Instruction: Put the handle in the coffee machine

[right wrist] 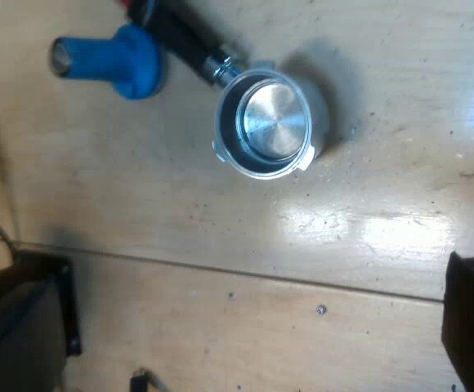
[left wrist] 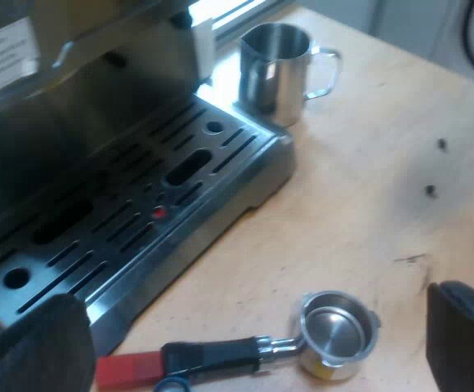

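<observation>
First, the left pincer: fingers spread wide, gripping nothing, poised low over the bench. Just ahead, in line with the gap, the metal holder, loose and flat on the bench, open side upward and seemingly empty. Long axis running from one finger toward the other, dark handle and red end pointing at the machine-side finger; probably a wrist turn needed before closing across that handle. Just beside the handle, a blue tamper standing upright, contact impossible to judge. Then the right pincer: likewise wide apart and empty, looking down into the holder from closer, handle leading away. By appearances, right the nearer arm. Farther on, the espresso machine, drip tray close to the red end; beyond, a steel jug.
</observation>
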Controlling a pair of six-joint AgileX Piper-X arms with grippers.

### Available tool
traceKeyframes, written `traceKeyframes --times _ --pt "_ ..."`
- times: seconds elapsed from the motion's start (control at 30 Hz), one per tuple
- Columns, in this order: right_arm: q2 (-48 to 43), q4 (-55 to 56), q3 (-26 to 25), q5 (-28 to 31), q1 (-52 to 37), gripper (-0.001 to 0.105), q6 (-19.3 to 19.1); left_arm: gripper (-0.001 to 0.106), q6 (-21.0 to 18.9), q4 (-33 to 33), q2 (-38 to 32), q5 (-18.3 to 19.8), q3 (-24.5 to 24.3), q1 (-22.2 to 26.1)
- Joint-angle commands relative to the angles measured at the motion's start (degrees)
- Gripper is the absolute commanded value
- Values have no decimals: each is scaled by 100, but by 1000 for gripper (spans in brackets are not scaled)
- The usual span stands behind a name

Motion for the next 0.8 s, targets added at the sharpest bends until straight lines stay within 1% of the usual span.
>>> traceKeyframes --times 0.03,0.07,0.13,0.2,0.27,0.3,0.33,0.4,0.47,0.5,0.6,0.63,0.67,0.73,0.77,0.8 --pt "322 -209 -62 534 374 94 422 84 -4 24 4 178 -33 -16" --pt "428 -256 -62 608 435 94 511 84 -4 48 4 178 -33 -16" --pt "720 -355 -62 643 581 94 899 84 25 123 4 207 -33 -96" --pt "934 -395 -62 632 634 94 1049 84 146 194 4 306 -33 -257" --pt "1154 -451 -73 595 634 94 1154 84 209 313 4 306 -33 -475" --pt "1283 -474 -101 588 634 94 1292 84 257 434 19 306 -33 -632" --pt "1386 -499 -133 590 634 94 1347 84 293 587 54 306 -33 -791" --pt "1522 -562 -180 590 634 94 1347 84 318 775 122 262 -33 -949" --pt "1694 -692 -241 590 634 94 1453 84 353 933 254 194 -33 -1216" --pt "1778 -756 -263 574 634 94 1564 84 489 982 354 98 -33 -1375" --pt "2010 -916 -285 565 634 94 1859 84 827 982 583 -377 -33 -1821" --pt "2033 -916 -285 548 634 94 1991 84 899 982 623 -515 -33 -1912" --pt "2112 -927 -285 536 634 94 2229 84 975 982 681 -672 -33 -2058" --pt "2259 -1051 -285 506 634 94 2436 84 1118 982 781 -974 -33 -2372" --pt "2298 -1095 -285 505 634 94 2469 84 1141 982 794 -1035 -33 -2438" --pt "2368 -1171 -285 507 634 94 2584 84 1179 982 820 -1085 -33 -2529"
